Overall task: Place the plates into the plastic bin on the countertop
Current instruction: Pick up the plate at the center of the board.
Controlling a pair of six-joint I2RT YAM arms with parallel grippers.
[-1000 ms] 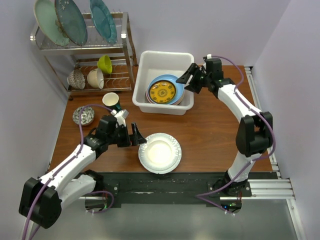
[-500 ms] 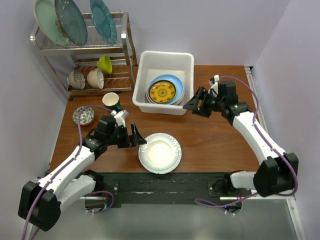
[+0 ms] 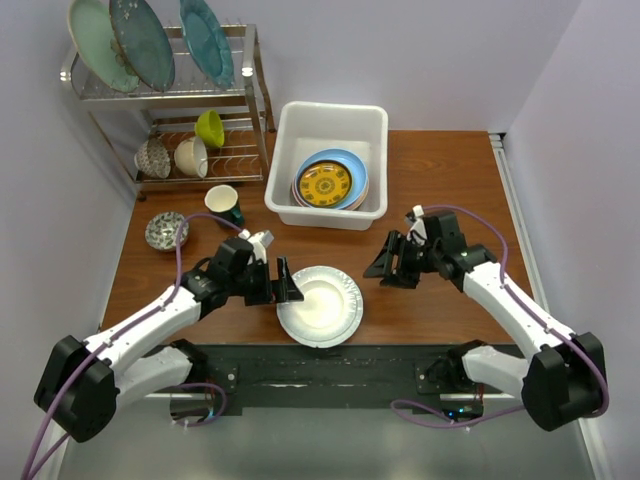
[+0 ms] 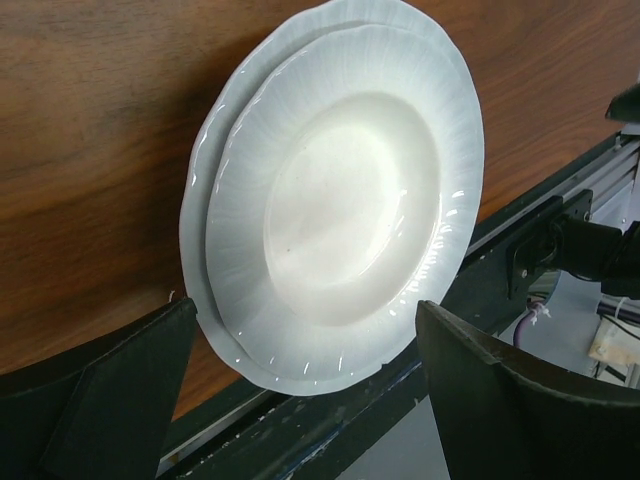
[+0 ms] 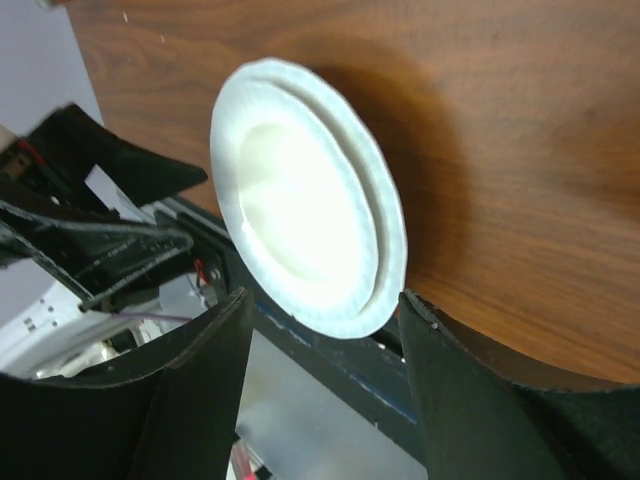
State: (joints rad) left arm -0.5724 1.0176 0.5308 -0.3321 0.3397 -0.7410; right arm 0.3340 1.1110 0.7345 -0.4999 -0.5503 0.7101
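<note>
- looking down from the top camera, i see the reddish-brown wooden worktop [image 3: 440, 190] carrying everything, with both arms reaching in from the near edge.
- a metal wire rack [image 3: 200, 100] stands at the far left corner, with large teal plates [image 3: 140, 40] upright on its top shelf.
- the white plastic bin [image 3: 330, 128] sits at the back centre. a gold patterned plate [image 3: 324, 183] lies on top of a blue plate [image 3: 345, 160] inside it, with more rims showing beneath.
- the white fluted plate [image 3: 320, 305] lies flat near the front edge, well apart from the bin. my left wrist view shows a second white plate directly under it.
- the left end effector [image 3: 288, 282] is at that plate's left rim, jaws spread wide and gripping nothing. i cannot tell whether it touches the rim.
- the right end effector [image 3: 385, 270] hangs over bare wood just right of the plate, jaws also apart and empty.
- a cup [image 3: 222, 200] and a small patterned bowl [image 3: 166, 230] stand in front of the rack.
</note>
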